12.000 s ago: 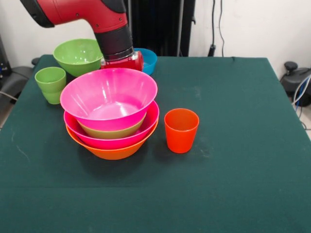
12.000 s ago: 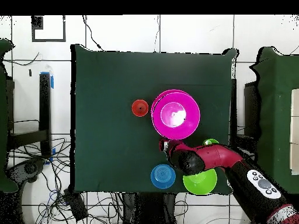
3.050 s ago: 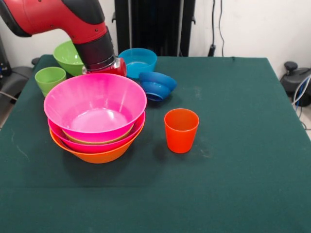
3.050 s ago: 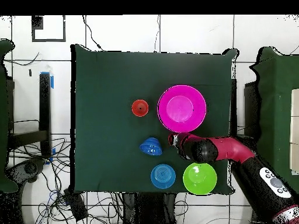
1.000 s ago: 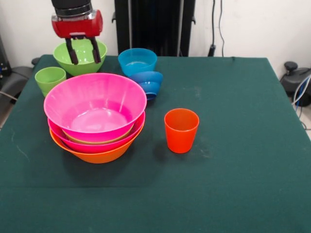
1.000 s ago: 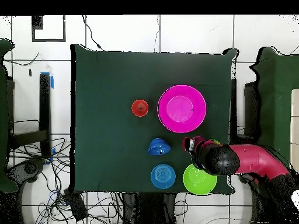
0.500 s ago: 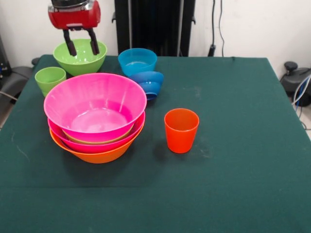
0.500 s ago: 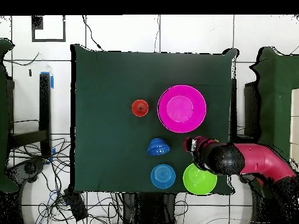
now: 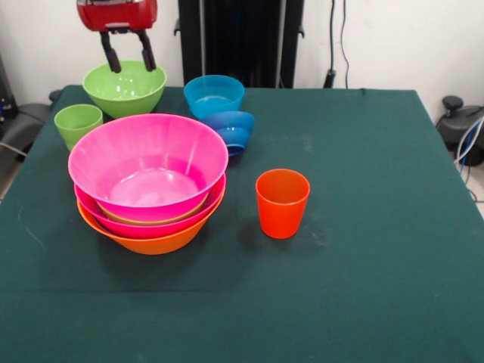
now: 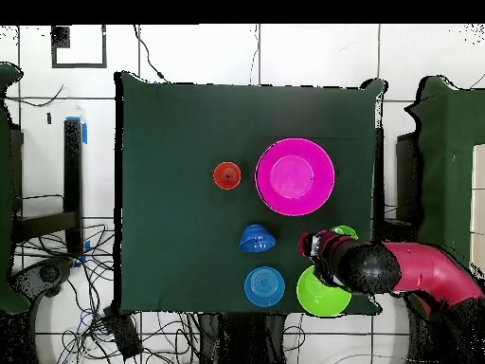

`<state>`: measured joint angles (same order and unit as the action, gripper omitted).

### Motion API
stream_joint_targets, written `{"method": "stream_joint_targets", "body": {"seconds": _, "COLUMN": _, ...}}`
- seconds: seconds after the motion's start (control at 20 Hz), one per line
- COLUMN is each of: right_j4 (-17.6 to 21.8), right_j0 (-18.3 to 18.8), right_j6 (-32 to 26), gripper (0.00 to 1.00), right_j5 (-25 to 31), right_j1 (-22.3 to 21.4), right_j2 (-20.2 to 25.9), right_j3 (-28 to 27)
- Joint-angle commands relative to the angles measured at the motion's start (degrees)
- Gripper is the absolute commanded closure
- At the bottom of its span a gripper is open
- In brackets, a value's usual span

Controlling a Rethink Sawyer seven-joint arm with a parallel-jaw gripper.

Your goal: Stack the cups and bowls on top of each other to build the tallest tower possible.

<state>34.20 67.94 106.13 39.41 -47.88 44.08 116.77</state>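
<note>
Nearest the front camera, the orange-red cup [image 9: 282,203] is standing upright and alone on the green counter [image 9: 363,249], well apart from everything but the tower [image 9: 149,189] beside it. That tower is sitting as a nested pile: a wide orange bowl [image 9: 155,242] at the bottom, a pink bowl [image 9: 147,226] in it, a sliver of a green one showing under the top pink bowl [image 9: 148,165], whose mouth is lying open and empty.

Behind the tower, a small dark blue bowl [image 9: 231,129] is lying tipped on its side, clear of the light blue bowl [image 9: 214,94] that is resting upright behind it. Off toward the counter's edge the light green cup [image 9: 78,124] is standing upright by itself.

Farthest back, the large green bowl [image 9: 125,85] is sitting upright, and the gripper [image 9: 128,51] is rising above its rim with its jaws released, spread apart and holding nothing. In the overhead view the gripper [image 10: 311,245] is showing at the edge of that green bowl [image 10: 318,296].

Judging from this, the gripper is rising away empty, and taking the green bowl for the pile is still to come. To do it well, the jaws should be straddling the rim, one finger inside and one outside the wall, and pinching before lifting. The wall is glossy and sloped, so a shallow bite could slip; going deeper onto the rim looks safer. The bowl should then be kept level and lowered centred over the top pink bowl.
</note>
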Motion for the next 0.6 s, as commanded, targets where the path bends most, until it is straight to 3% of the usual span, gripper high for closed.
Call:
{"method": "stream_joint_targets", "body": {"seconds": 0.05, "right_j4": -0.5, "right_j0": -0.6, "right_j6": -7.3, "gripper": 0.00, "right_j5": 3.6, "right_j1": -1.4, "right_j2": 1.7, "right_j3": 8.1}}
{"method": "stream_joint_targets", "body": {"seconds": 0.6, "right_j4": 5.9, "right_j0": -3.9, "right_j6": -2.7, "gripper": 0.00, "right_j5": -4.4, "right_j1": 7.4, "right_j2": -3.0, "right_j3": 4.8}}
